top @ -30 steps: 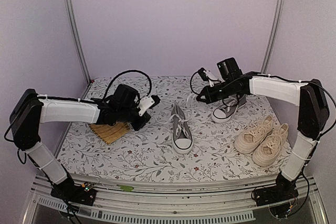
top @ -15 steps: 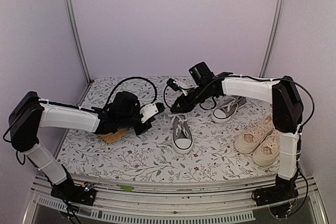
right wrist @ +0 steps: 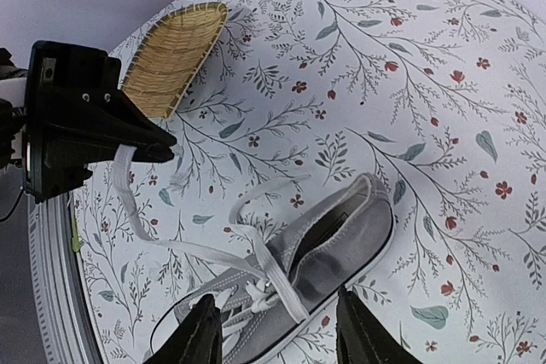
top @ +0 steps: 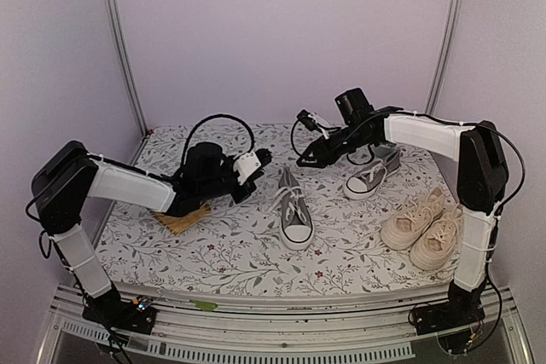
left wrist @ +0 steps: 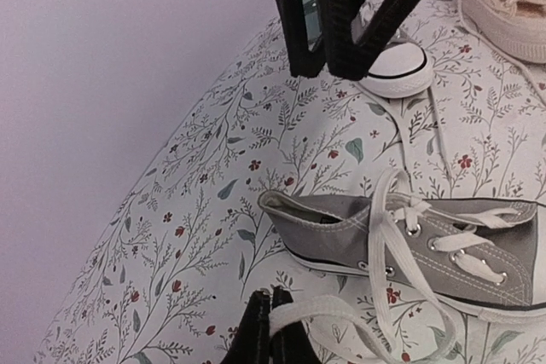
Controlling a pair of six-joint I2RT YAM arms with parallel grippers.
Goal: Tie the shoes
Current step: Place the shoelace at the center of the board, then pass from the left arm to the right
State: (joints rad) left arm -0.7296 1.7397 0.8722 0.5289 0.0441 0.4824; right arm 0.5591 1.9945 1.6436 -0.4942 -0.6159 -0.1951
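Right, the left gripper (left wrist: 271, 323) pinches the lace (left wrist: 328, 306) of the grey shoe (left wrist: 478, 249); hold it taut while the right gripper (right wrist: 277, 334), fingers apart and empty, drops squarely onto the loose end.

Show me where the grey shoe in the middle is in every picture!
Top external: the middle grey sneaker lies at the centre of the table, its toe toward the arms' bases.
Left wrist: lower right, its heel opening pointing left.
Right wrist: bottom centre, lying slantwise.
Shared landmark: the left hand pinching this sneaker's white lace.
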